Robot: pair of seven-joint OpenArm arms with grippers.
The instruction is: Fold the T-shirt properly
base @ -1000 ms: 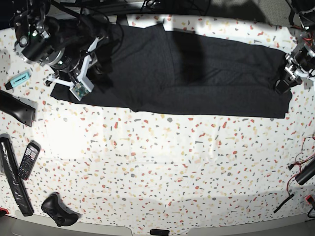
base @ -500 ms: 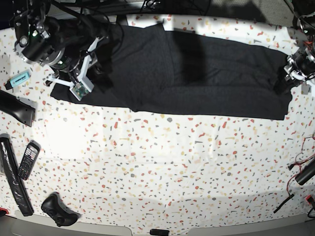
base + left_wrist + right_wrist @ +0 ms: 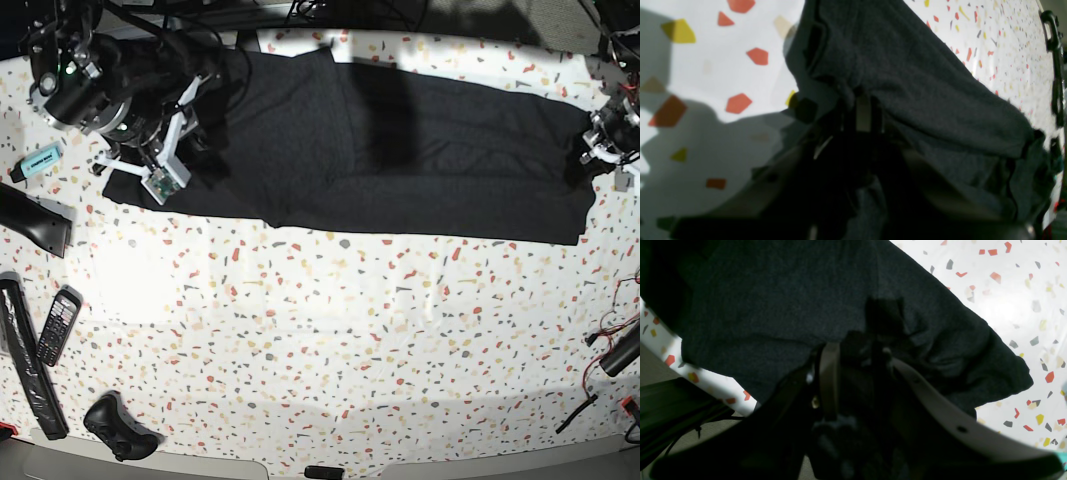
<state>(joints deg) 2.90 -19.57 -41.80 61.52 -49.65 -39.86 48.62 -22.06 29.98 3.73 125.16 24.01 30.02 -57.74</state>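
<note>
Two arms work opposite ends of the T-shirt (image 3: 400, 150), which lies flat across the upper part of the base view on a terrazzo-pattern table (image 3: 330, 330). Shirt's long axis runs left-right, tilted slightly down toward the right; plain black side up, no print visible.

Right arm sits upper left of base view, bulky black body leaning in over the shirt's left end, right gripper (image 3: 853, 346) well above the cloth. In the right wrist view its fingers (image 3: 828, 373) sit w/ black fabric below them – not grasping the T-shirt, jaws partly open and empty.

Left arm is at the far right edge of base view, left gripper (image 3: 605, 150) at the shirt's right end, near its upper corner. Left wrist view: jaws clenched on a pinch of T-shirt fabric, cloth lifted into a ridge running toward the right of that frame.

Elsewhere, left side of base view: teal marker (image 3: 38, 160), black phone w/ keypad (image 3: 57, 325), black game controller (image 3: 118, 428) at lower left. Cables (image 3: 610, 345) at right edge.
</note>
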